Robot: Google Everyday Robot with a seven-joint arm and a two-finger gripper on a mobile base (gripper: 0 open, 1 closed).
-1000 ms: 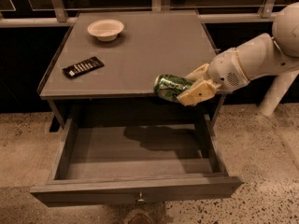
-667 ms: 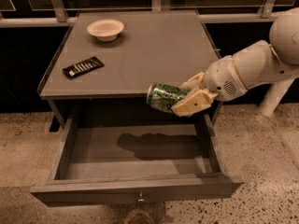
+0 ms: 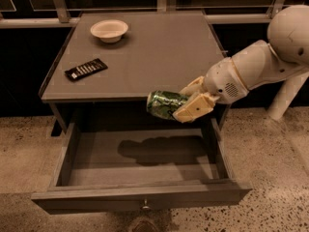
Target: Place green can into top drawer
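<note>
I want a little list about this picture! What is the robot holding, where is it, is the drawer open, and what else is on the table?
holding: green can, lying sideways
gripper: gripper shut on the can, at the table's front edge, right of middle
drawer: top drawer pulled open, nothing seen inside
can's place: in the air over the back of the drawer, not yet inside
on the table: pale bowl at the back left, flat black bar on the left
</note>
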